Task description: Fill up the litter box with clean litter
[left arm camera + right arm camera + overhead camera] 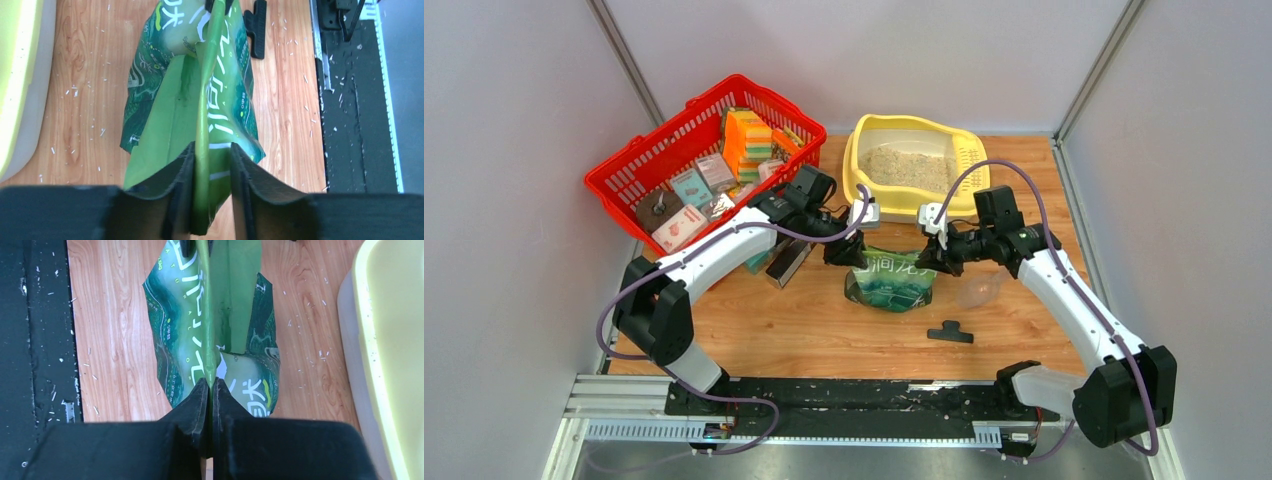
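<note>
Black ridged fingers (170, 195) of the left end effector (212, 150) fill the foreground. They stand apart, and the top seam of the green printed plastic bag with white characters (220, 100) runs between them, close against one pad but not pinched. Moving right, the bag hangs crumpled over the pale wooden worktop (804, 320); whether its bottom rests on the boards I cannot tell. Over to the right end effector (210, 385): its jaws are pressed together on the seam's other end, so one thin pinch does the holding. Behind, the pale yellow plastic litter box with its white basin (857, 165) sits near the bag, and loose beige-grey clean litter (909, 168) already covers its floor. The danger, I reckon: lift with the left side unheld and the bag swings, the seam slides out, and granules spill on the worktop short of the box.
</note>
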`<act>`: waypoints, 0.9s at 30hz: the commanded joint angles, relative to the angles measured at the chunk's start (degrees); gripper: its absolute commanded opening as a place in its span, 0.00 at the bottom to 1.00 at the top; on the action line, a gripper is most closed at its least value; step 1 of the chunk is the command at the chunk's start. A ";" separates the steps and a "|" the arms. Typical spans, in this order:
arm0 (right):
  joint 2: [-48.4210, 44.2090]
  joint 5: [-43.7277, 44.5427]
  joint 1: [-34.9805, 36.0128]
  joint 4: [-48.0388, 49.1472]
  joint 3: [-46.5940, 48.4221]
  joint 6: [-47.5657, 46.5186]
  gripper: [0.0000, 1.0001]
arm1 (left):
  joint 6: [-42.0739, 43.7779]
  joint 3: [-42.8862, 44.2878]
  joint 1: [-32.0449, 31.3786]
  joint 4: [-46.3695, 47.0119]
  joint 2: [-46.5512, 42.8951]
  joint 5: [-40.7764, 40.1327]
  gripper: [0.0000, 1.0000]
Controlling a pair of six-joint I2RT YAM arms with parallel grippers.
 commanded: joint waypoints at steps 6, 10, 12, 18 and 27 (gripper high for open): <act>-0.09 5.65 -1.48 -3.29 2.53 5.48 0.00 | 5.92 -3.90 3.26 -7.49 -4.22 3.58 0.00; 1.14 3.37 -1.92 -4.69 3.41 7.86 0.00 | 10.48 -5.83 3.44 -7.16 -7.83 2.44 0.01; 1.66 2.23 -1.83 -4.70 3.85 8.65 0.00 | 8.04 -8.29 2.57 -1.81 -10.89 1.74 0.26; 4.73 0.46 -1.65 -4.26 5.87 9.18 0.00 | -1.61 -8.83 -2.53 18.51 -9.25 -2.65 0.50; 5.89 -1.21 -1.65 -3.03 7.54 10.32 0.00 | -9.97 -3.03 -8.07 30.47 1.56 -4.85 0.50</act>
